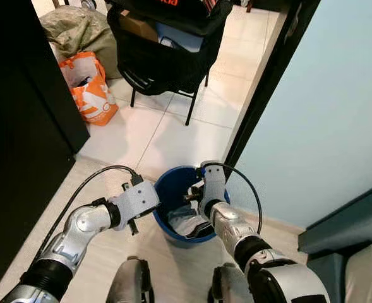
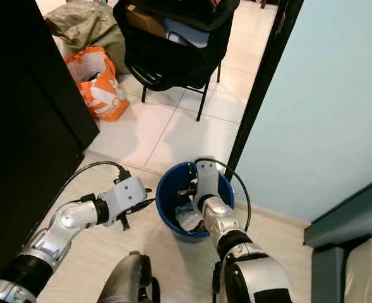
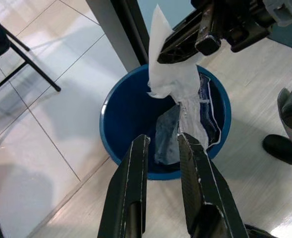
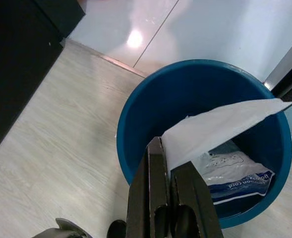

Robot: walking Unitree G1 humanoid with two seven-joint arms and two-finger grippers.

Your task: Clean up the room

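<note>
Far left: dark cabinet (image 1: 21,126) along the wall, grey sack (image 1: 78,28) and orange bag (image 1: 90,85) on the tiled floor (image 1: 167,136) behind it. Black folding chair (image 1: 167,50) stands further back, loaded with stuff.

Left gripper (image 3: 161,148) hovers just beside the blue bucket (image 1: 167,189), at its left rim, fingers parted with a narrow gap, nothing between them. Black cable (image 1: 91,180) loops off that wrist.

Bucket sits on the wood-look floor at the doorway, near the dark door frame (image 1: 268,82). Inside: a plastic wrapper with blue print (image 4: 235,173) and some crumpled white and blue stuff at the bottom.

Right gripper (image 4: 173,166) is over the bucket opening, fingers clamped on a white tissue (image 4: 220,126). Tissue hangs above the inside of the bucket, clear of the trash below, one corner sticking out past the rim in the right wrist view.

Right side: pale blue wall (image 1: 324,107), grey furniture edge (image 1: 350,221) low in the corner.
</note>
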